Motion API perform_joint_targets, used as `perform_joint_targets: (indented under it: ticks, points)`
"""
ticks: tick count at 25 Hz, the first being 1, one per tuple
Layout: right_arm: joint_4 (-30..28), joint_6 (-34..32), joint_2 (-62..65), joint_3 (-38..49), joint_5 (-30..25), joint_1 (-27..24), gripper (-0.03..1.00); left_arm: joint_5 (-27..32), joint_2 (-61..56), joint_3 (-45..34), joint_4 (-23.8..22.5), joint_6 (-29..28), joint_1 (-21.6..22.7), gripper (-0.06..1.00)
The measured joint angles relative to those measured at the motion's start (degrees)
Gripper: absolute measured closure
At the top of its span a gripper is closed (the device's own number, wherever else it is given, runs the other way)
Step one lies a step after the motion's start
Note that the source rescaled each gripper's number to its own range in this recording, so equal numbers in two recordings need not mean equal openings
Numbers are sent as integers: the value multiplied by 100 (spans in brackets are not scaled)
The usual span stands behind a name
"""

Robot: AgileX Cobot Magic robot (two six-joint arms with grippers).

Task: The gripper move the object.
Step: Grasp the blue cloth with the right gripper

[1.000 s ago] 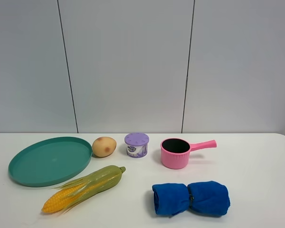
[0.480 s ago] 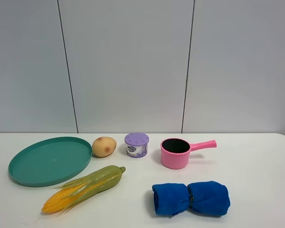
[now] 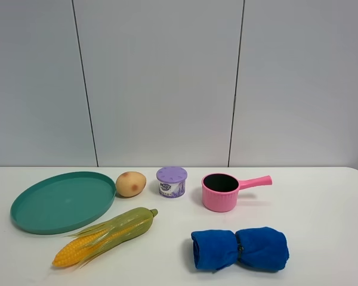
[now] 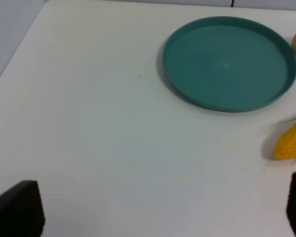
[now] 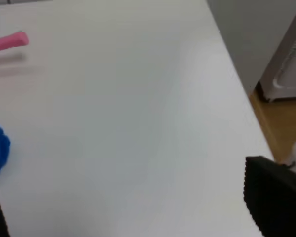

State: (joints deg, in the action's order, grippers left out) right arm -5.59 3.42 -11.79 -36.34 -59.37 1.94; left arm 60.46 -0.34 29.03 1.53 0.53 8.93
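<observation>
**Corn [image 3: 104, 236] untouched by the plate**

Corn lies on the table [image 3: 322, 208] just in front of the green plate [image 3: 59, 202]; potato [image 3: 130, 183] sits at the plate's right rim; pot [image 3: 220, 192] and cloth [image 3: 240, 248] lie further right. The left gripper [image 4: 158, 205] hovers near the plate, fingers spread wide. The right gripper [image 5: 130, 205] is well right of the plate, fingers apart, holding nothing.

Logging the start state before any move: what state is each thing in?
teal plate, empty
pink pot, upright, looks empty
purple tub, upright, lid on
blue towel, rolled, banded at the middle
corn, lying flat, husk half peeled
left gripper, open, empty
right gripper, open, empty
</observation>
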Motion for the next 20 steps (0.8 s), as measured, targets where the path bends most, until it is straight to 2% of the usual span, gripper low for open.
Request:
perform_joint_targets:
  ticks: [6,11,15,20]
  points:
    - [-200,167,-1730,-1223,100,96,8,0,0,0,0,0,0,-6]
    - [-200,300,-3112,-1912,482,709,8,0,0,0,0,0,0,-6]
    - [-308,811,-4365,-2466,551,1294,8,0,0,0,0,0,0,-6]
    - [-333,1386,-5689,-3111,582,1709,8,0,0,0,0,0,0,-6]
